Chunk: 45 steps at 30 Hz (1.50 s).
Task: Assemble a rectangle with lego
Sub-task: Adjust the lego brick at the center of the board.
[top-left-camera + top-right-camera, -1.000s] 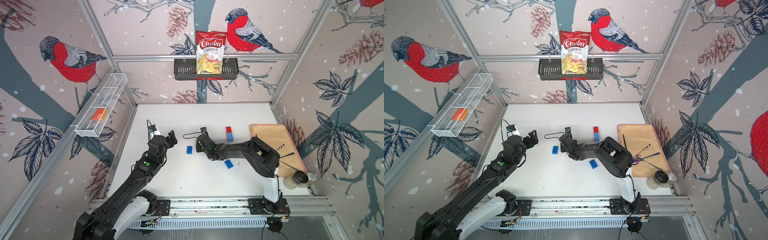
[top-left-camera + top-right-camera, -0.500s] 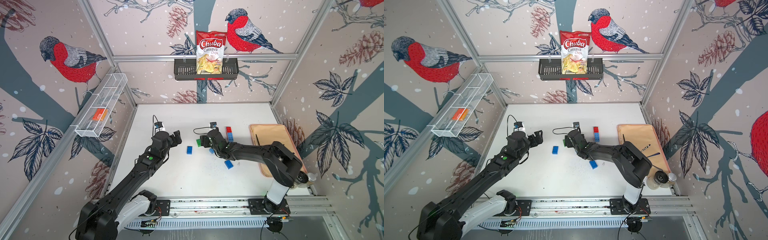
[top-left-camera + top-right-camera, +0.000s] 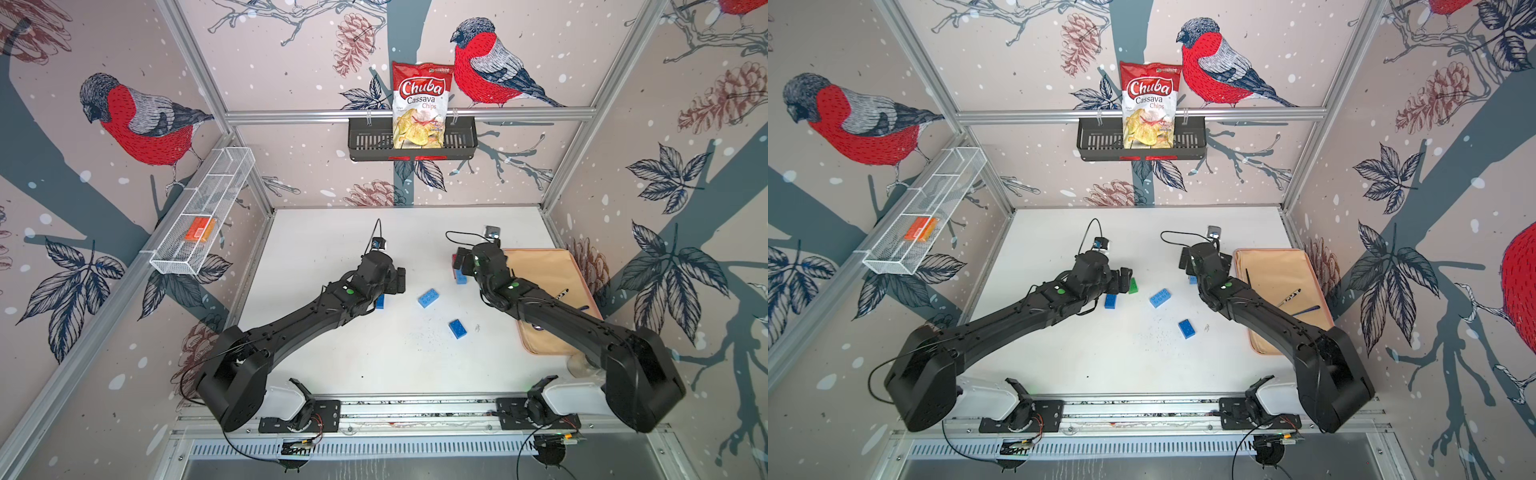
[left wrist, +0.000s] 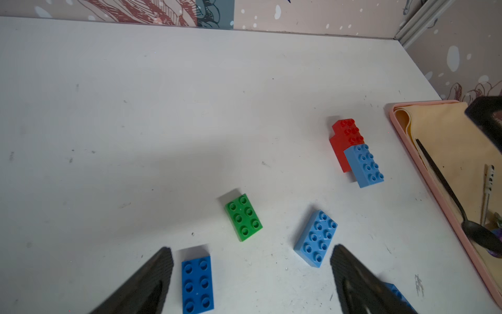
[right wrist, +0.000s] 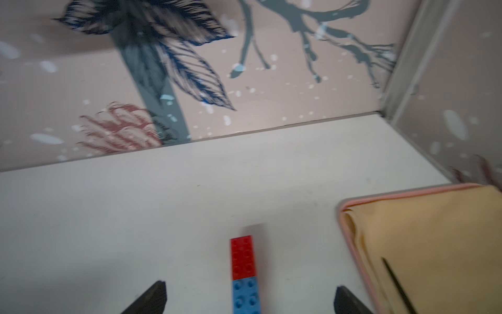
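The lego lies scattered on the white table. In the left wrist view a dark blue brick (image 4: 197,284) lies flat just inside one finger of my open left gripper (image 4: 251,252). The green brick (image 4: 243,217) and a light blue brick (image 4: 316,238) lie just beyond the fingertips. Red bricks (image 4: 346,136) joined with a light blue one (image 4: 365,165) stand near the tray. My right gripper (image 5: 250,287) hangs open over that red (image 5: 242,258) and blue (image 5: 245,296) row, touching nothing. Another dark blue brick (image 3: 457,329) lies alone nearer the front.
A pink tray (image 3: 575,266) with a yellow cloth, a spoon and a pen sits at the right, close to the right arm. A black basket (image 3: 365,143) with a chips bag hangs on the back wall. A white mesh shelf (image 3: 199,232) holds an orange box.
The right gripper has opened, left the green brick on the table and swung right to the red and blue row. The left gripper has moved right, over the dark blue brick.
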Each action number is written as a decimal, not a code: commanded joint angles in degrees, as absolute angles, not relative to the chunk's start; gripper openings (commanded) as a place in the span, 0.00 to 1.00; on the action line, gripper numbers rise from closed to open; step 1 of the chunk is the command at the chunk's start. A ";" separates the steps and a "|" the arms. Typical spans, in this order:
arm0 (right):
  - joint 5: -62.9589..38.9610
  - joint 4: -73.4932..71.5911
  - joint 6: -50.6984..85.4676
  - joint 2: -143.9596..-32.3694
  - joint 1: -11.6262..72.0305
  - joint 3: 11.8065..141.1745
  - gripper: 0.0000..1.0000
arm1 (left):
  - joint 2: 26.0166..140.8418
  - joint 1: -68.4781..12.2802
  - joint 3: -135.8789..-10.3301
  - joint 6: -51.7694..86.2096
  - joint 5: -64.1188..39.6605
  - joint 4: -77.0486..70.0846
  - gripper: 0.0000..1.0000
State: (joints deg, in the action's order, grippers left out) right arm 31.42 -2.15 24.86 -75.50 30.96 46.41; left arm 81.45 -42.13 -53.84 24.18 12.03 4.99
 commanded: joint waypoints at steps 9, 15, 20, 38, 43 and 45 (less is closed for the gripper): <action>22.28 -1.53 31.86 -61.56 17.46 35.47 0.92 | 107.35 -51.18 -76.42 3.18 3.90 20.37 0.86; 19.35 -1.54 31.30 -62.46 16.88 35.73 0.92 | 114.84 -51.24 -82.84 2.22 2.57 25.60 0.76; 18.56 -1.84 31.05 -63.35 16.66 35.77 0.92 | 118.36 -51.33 -85.27 2.50 2.08 28.90 0.59; 15.71 -2.20 30.85 -64.24 15.96 36.21 0.90 | 119.62 -47.76 -84.07 18.37 7.03 27.88 0.20; 14.81 -2.59 31.22 -64.46 16.00 36.12 0.90 | 117.42 -45.20 -78.36 32.17 5.96 22.53 0.18; 14.45 -2.64 31.29 -64.58 16.11 36.12 0.90 | 117.99 -44.82 -77.75 35.89 5.60 21.63 0.16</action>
State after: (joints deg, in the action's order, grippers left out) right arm 15.20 -1.30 31.22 -64.42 15.99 35.79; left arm 117.34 -45.39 -78.98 26.44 6.15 22.28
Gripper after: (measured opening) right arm 0.897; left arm 0.307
